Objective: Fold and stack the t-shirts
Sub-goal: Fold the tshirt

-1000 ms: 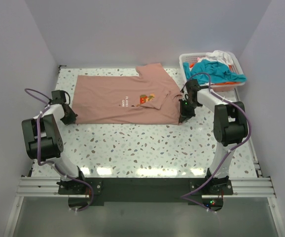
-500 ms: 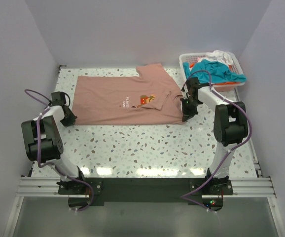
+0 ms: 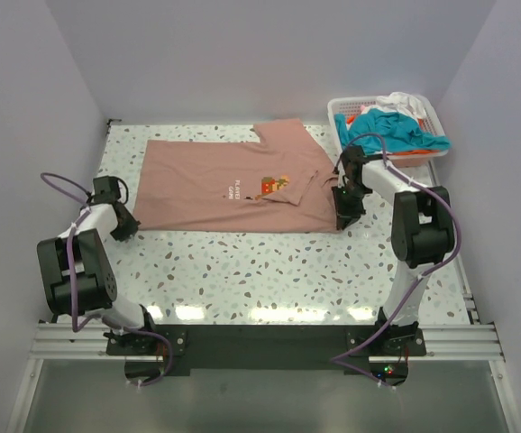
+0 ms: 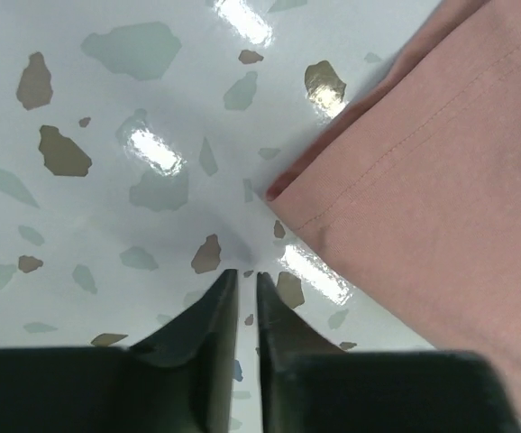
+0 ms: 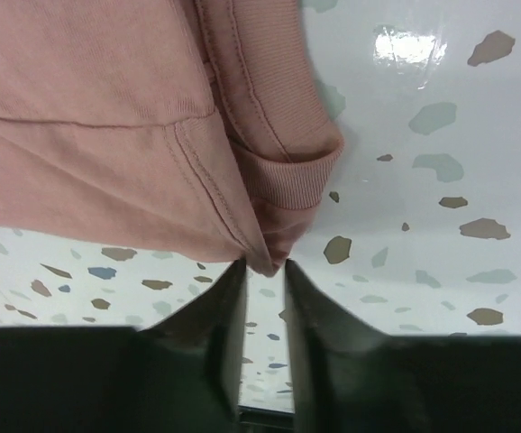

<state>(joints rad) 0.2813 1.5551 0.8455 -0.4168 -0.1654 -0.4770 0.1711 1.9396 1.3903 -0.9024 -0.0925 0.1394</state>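
Two sets of jaws stand only narrowly parted, as you can see in both wrist views. Your left gripper [image 4: 247,275] holds nothing: its tips sit low over the speckled white terrazzo table [image 3: 269,271], just short of the near-left hem corner of the dusty salmon-pink cotton t-shirt [image 3: 233,185]. Your right gripper [image 5: 265,271] has the shirt's near-right corner, a bunched ribbed fold, right at the mouth of its gap; whether the tips touch it you cannot tell. The pink shirt lies spread flat across the far half of the table. At the far right, the white plastic lattice basket [image 3: 335,108] holds a crumpled teal t-shirt [image 3: 391,126], a white one [image 3: 406,101] and an orange one [image 3: 414,153].
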